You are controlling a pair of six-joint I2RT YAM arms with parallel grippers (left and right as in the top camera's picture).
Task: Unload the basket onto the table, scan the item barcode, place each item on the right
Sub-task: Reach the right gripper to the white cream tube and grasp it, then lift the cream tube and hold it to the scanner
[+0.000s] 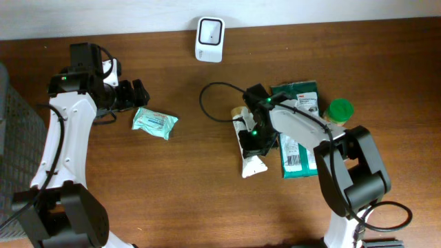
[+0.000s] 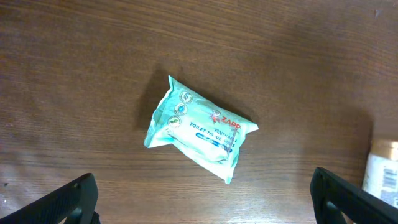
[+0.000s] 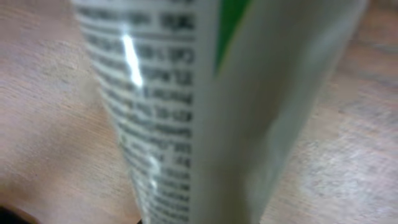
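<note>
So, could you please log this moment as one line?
left gripper open near tissue pack | right gripper shut on white tube | scanner untouched

Table (image 1: 172, 200) brown woodgrain; tissue pack (image 2: 199, 129) mint-teal, white patches, red logo, blue lettering; tube (image 3: 205, 112) white, dense black print, green band; packet (image 1: 302, 96) dark green, white label; scanner (image 1: 209, 29) white, grey window.

The white-and-black left arm (image 1: 58, 138) reaches forward with its black left gripper (image 1: 143, 95) spread wide, while the white-and-black right arm (image 1: 310, 129) folds leftward, its black right gripper (image 1: 255, 138) closed.
</note>
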